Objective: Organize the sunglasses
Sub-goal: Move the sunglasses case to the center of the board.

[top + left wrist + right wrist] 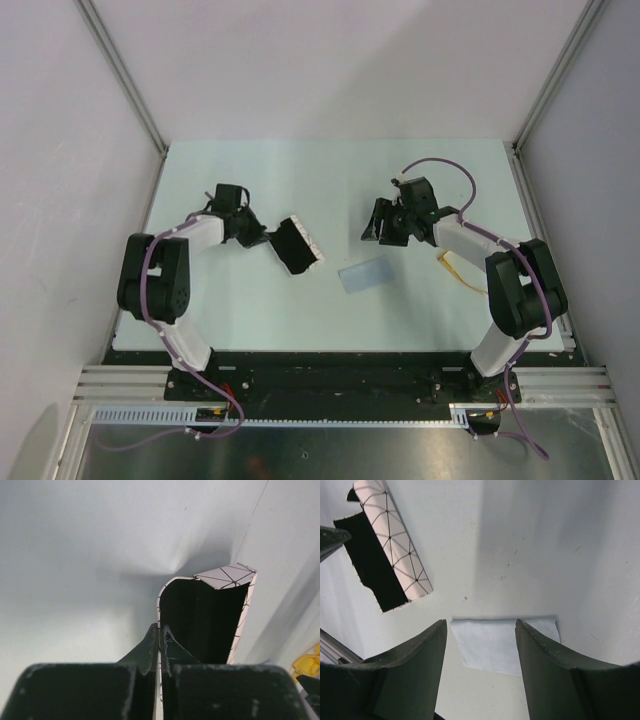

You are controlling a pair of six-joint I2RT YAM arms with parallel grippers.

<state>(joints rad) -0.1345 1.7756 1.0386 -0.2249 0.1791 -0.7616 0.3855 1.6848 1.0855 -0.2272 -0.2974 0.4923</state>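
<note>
The table (300, 180) is a pale, faintly green sheet, bare but for three things and marked with a few small specks in the right wrist view. Plain grey-white walls (330, 60) close it in on the left, the right and the far side, with slanted aluminium posts (120, 70) at the far corners. A metal rail (340, 385) runs along the near edge, where the arm bases are bolted.

The sunglasses (458, 272) lie on the right side of the table, just beside the right arm's forearm and partly hidden by it. Only a thin yellow line of frame shows.

The left gripper (266, 240) has its fingers (150, 647) pinched tight on the thin wall of the white case (298, 245). The case is left of centre, open, with its black inside showing.

The right gripper (383, 228) hangs above the middle of the table with its fingers (432, 650) spread wide and nothing between them. The blue-grey cloth (362, 273) lies flat on the surface below it, nearer the bases and apart from the case
</note>
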